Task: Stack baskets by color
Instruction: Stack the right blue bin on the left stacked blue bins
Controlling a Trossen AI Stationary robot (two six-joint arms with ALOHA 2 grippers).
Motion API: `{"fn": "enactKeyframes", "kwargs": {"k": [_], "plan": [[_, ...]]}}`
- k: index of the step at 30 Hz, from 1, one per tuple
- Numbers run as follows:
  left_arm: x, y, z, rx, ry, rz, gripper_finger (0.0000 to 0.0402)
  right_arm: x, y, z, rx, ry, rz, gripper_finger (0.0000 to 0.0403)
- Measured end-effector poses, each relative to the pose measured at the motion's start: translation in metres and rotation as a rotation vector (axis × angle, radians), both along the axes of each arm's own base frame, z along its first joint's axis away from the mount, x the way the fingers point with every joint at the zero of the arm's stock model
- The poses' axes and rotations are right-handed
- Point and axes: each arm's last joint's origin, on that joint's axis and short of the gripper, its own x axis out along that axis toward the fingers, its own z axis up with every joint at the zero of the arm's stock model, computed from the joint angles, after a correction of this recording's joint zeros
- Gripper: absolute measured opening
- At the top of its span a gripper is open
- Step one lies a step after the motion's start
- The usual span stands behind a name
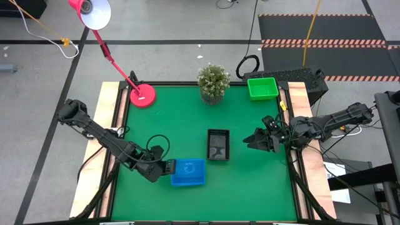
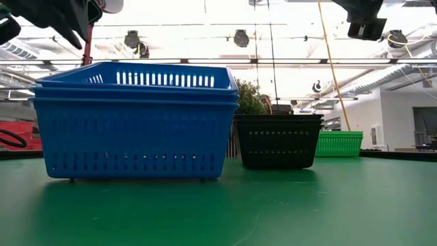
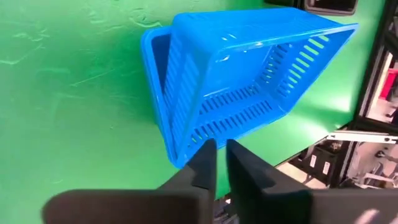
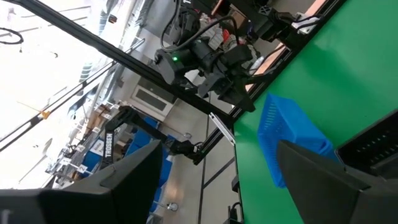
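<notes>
**Blue baskets nested near front edge**

Left gripper (image 1: pixel 167 167), fingers nearly closed, grips nothing, just beside the stacked bright blue slatted plastic baskets (image 1: pixel 189 172). Right gripper (image 1: pixel 250 140) wide open, empty, near the tabletop's right edge, beside the black slatted basket (image 1: pixel 218 144).

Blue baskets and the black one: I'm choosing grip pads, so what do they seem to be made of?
The blue baskets look like moulded plastic, fairly glossy: thin slotted walls and bright highlights on the rim in the left wrist view. The black basket appears to be the same slotted plastic, though its dark surface hides how shiny it is.
</notes>
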Motion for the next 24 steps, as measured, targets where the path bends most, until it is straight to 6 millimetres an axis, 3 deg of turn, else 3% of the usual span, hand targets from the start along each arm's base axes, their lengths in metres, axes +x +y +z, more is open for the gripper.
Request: {"fn": "enactKeyframes", "kwargs": {"k": [9, 13, 16, 22, 24], "plan": [[0.008, 0.001, -0.016, 0.082, 0.05, -0.015, 0.0182, 0.0, 0.0, 0.0, -0.002, 0.0, 0.0, 0.0304], [0.017, 0.002, -0.024, 0.108, 0.054, -0.026, 0.0209, 0.0, 0.0, 0.0, -0.008, -0.001, 0.0, 0.0304], [0.019, 0.005, -0.026, 0.101, 0.064, -0.005, 0.018, 0.0, 0.0, 0.0, -0.012, -0.002, 0.0, 0.0304], [0.02, 0.009, -0.025, 0.067, 0.08, 0.009, 0.0028, 0.0, 0.0, 0.0, -0.014, -0.002, -0.003, 0.0304], [0.021, 0.009, -0.024, 0.063, 0.071, 0.008, 0.0015, 0.0, 0.0, 0.0, -0.017, -0.003, -0.006, 0.0304]]}}
